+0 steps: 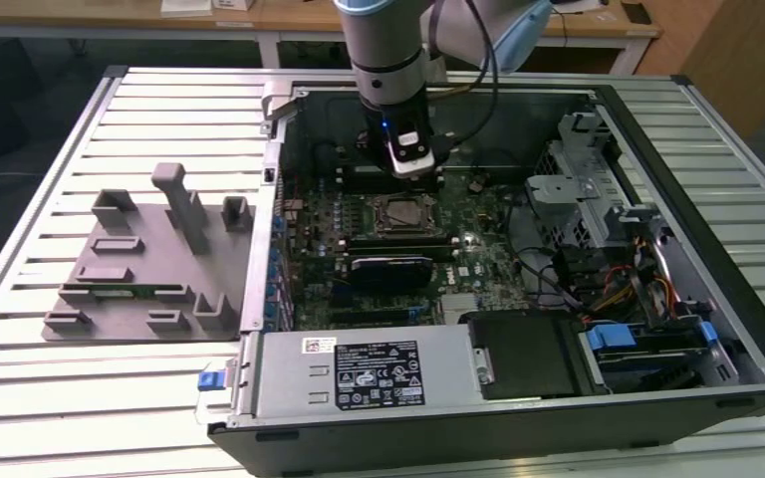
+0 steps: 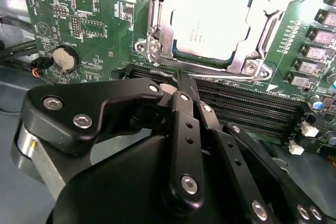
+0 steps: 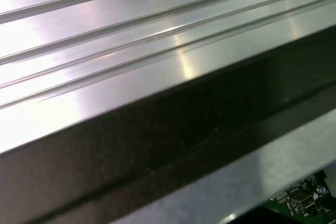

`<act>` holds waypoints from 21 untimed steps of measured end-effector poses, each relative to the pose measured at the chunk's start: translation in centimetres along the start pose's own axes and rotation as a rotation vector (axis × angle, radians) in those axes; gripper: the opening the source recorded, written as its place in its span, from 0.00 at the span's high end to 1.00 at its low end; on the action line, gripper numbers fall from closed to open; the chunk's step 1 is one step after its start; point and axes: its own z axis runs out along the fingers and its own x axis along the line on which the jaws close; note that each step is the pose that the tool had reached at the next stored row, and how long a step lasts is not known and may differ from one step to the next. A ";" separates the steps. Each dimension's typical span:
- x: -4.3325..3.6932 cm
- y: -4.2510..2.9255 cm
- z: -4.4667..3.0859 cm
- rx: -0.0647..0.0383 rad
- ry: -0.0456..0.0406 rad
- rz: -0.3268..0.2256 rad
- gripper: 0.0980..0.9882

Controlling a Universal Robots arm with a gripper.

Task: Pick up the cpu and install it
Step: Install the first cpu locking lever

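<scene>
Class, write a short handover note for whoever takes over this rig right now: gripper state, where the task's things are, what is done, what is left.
Gripper: black, jaws closed together with nothing between them, hovering inside the open computer case just beside the socket.
The cpu, a flat square silvery-grey chip, already sits in the motherboard socket, within its metal retention frame.
Done: chip placed.
Left: I cannot tell whether the frame is latched.

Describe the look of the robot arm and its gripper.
The silver-grey tubular arm has a black band, a black cable alongside and a pale blue joint cap. A white wrist module with a blue light sits below. The gripper is matte black, with linked bars fastened by silver screws.
</scene>
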 end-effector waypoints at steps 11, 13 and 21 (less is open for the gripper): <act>0.07 -0.08 0.45 0.010 -0.0061 -0.003 0.99; 0.08 -0.09 0.50 0.010 -0.0061 -0.003 0.99; 0.06 -0.18 0.66 0.006 -0.0048 -0.002 0.99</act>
